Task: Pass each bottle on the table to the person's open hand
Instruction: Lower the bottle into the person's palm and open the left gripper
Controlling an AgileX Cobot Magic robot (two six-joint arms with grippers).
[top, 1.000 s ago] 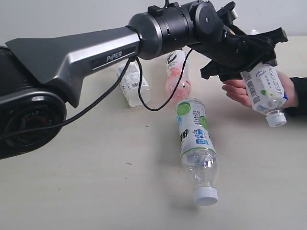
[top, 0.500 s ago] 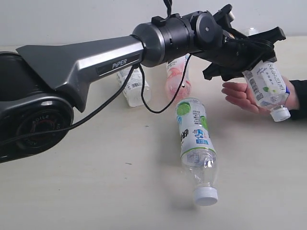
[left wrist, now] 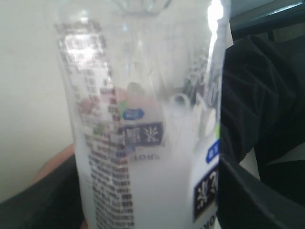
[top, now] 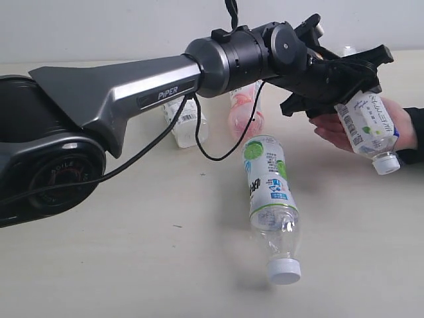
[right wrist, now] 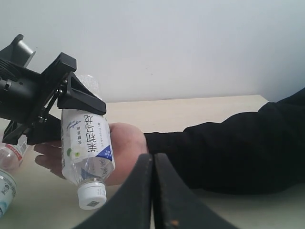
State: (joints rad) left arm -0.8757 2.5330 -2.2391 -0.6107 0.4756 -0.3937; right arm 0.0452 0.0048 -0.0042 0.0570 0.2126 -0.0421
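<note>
Right end effector (right wrist: 152, 191): black fingers pressed together, nothing between them.
Near bottle: clear plastic bottle with green-and-white label (top: 271, 199) and a white cap, lying on the pale beige counter (top: 119, 265) with the cap toward me.
Handling: looks empty, so probably light, thin-walled, easy to dent and slick. Best taken round the labelled middle, not the neck.
Left end effector (top: 344, 83): clamped on a clear white-labelled bottle (top: 366, 126), white cap tilted down.
Hand: person's bare open hand (top: 331, 126), palm up, right at that bottle. Can't tell if they touch.
Back: pink clear bottle (top: 244, 116) and second white-labelled bottle (top: 182, 122) lie beyond the arm, near each other.
Change: the held bottle is a touch lower toward the palm than half a second back. Grip is the same, and the three counter bottles haven't moved.
</note>
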